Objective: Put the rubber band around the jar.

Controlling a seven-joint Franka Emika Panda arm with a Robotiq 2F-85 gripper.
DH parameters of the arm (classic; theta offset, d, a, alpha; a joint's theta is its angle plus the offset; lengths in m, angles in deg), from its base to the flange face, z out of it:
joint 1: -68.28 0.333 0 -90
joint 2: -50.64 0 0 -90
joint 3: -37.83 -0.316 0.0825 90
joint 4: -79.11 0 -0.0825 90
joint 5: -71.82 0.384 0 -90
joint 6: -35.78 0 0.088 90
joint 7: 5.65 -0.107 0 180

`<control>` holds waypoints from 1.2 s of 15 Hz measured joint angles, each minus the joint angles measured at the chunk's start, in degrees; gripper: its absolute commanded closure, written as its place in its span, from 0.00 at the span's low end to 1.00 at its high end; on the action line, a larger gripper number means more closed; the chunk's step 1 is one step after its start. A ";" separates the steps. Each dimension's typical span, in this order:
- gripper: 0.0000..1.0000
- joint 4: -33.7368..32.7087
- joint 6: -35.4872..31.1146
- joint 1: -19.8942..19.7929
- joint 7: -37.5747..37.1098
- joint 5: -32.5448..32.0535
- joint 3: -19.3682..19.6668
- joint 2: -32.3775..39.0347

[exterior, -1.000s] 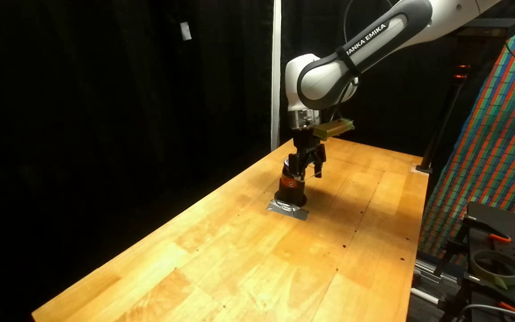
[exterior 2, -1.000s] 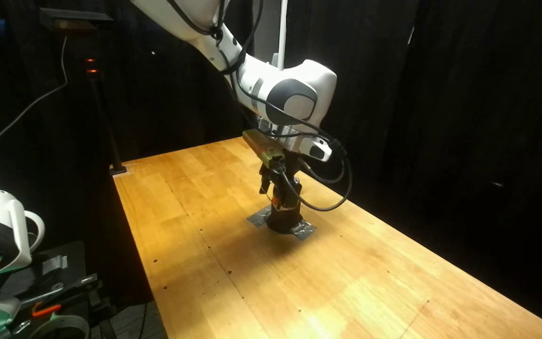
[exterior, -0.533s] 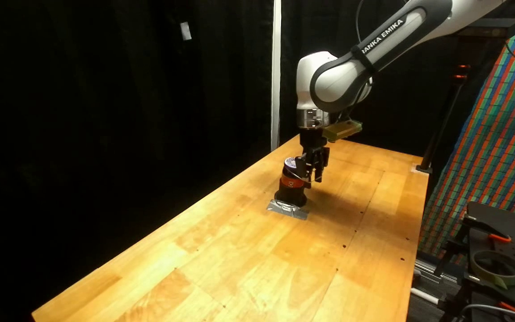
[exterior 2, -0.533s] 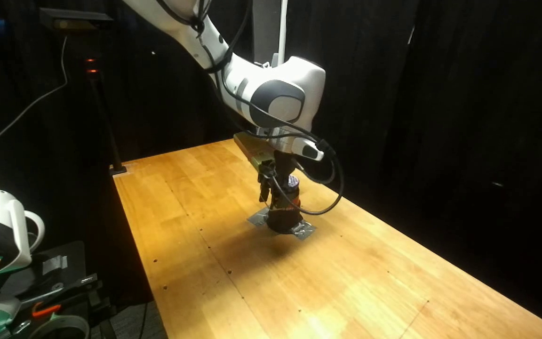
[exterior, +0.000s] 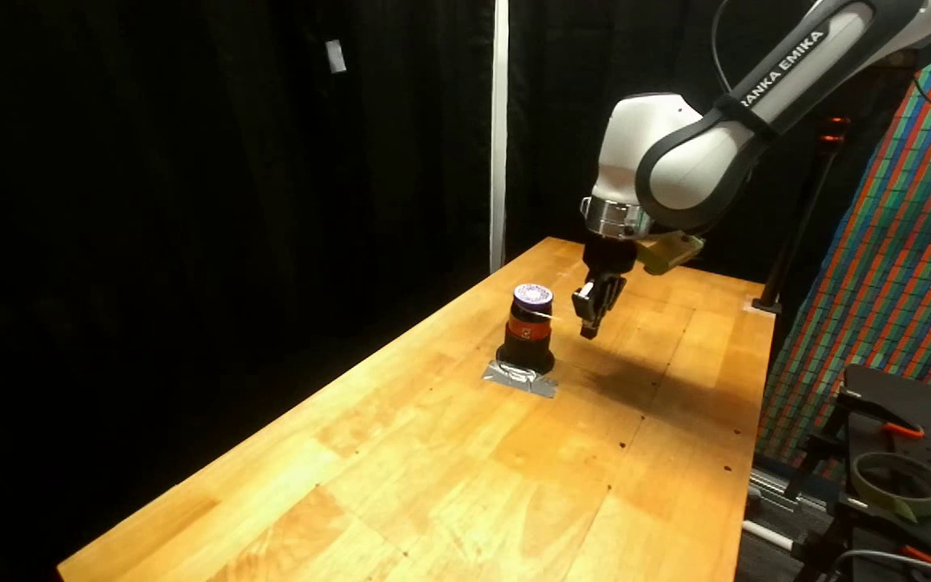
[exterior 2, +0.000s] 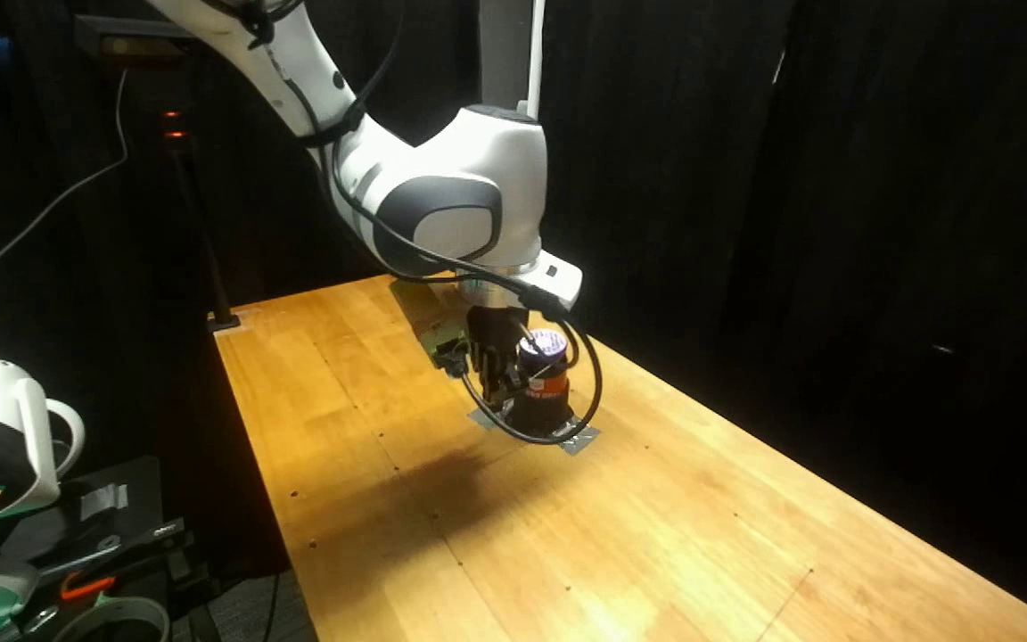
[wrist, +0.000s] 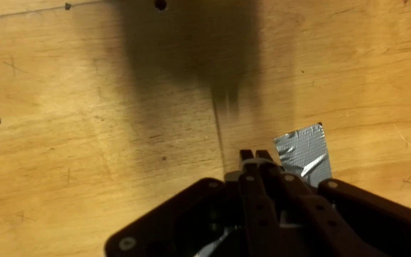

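Note:
The jar (exterior: 528, 330), dark with an orange-red label and a purple-and-white lid top, stands upright on the wooden table in both exterior views. My gripper (exterior: 589, 330) is beside it, apart from it, with its fingers brought together. In the wrist view the pale rubber band (wrist: 259, 161) runs across the outside of both fingers just behind the tips. A thin stretch of the rubber band (exterior: 545, 315) shows at the jar's upper part, on the side towards the gripper. The far side of the jar is hidden. The jar itself is out of the wrist view.
Silver tape (exterior: 519, 378) lies on the table at the jar's foot, and another tape strip (wrist: 305, 150) is near the fingertips. A black cable (exterior 2: 598, 374) loops from the arm in front of the jar. A dark post (exterior: 789, 226) rises at the table's far corner.
The gripper has drawn away from the jar, rightwards in an exterior view, and its fingers have come together. The jar has stayed put and its lid now shows fully.

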 measured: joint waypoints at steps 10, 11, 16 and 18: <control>0.89 21.75 -43.60 -11.80 8.26 9.09 -19.54 -6.38; 0.87 22.87 -47.40 -14.23 7.65 7.77 -22.67 -6.04; 0.89 27.91 -62.38 -19.22 4.97 -1.71 -24.58 -2.84; 0.88 29.06 -67.18 -15.83 3.67 -5.23 -18.61 -1.71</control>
